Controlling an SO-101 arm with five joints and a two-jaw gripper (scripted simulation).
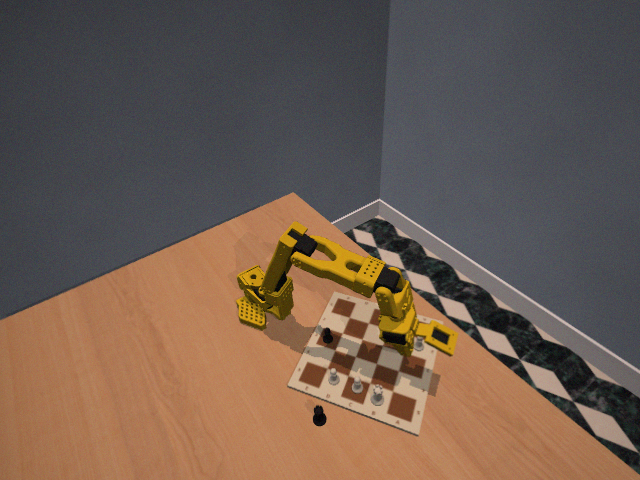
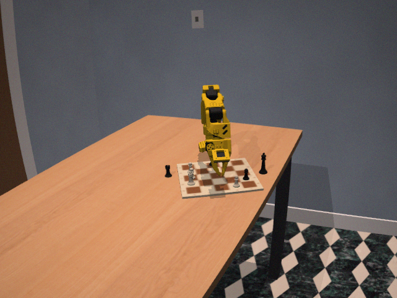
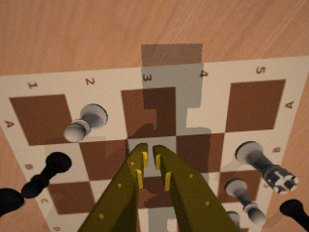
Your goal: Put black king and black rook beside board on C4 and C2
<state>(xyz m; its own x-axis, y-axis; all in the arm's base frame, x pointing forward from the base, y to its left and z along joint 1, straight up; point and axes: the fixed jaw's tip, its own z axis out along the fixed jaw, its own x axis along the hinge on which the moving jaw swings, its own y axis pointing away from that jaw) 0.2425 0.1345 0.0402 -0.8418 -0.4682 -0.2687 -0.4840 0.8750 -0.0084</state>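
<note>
The small chessboard (image 1: 364,356) lies on the wooden table in front of my arm. The black rook (image 1: 319,415) stands upright on the table beside the board's column-5 edge; it also shows in the exterior view (image 2: 167,171) and at the lower right of the wrist view (image 3: 294,210). The black king (image 2: 263,163) stands upright off the opposite edge, near the table's edge; the wrist view shows only part of it (image 3: 9,200). My gripper (image 3: 150,155) is shut and empty, pointing down low over the middle of the board around B3 (image 2: 220,173).
On the board stand a white pawn (image 3: 87,121) on A2, a black pawn (image 3: 48,169) in column 1, a white rook (image 3: 263,161) and smaller white pieces (image 3: 241,193) in column 5, and another black pawn (image 1: 327,335) near the arm's base.
</note>
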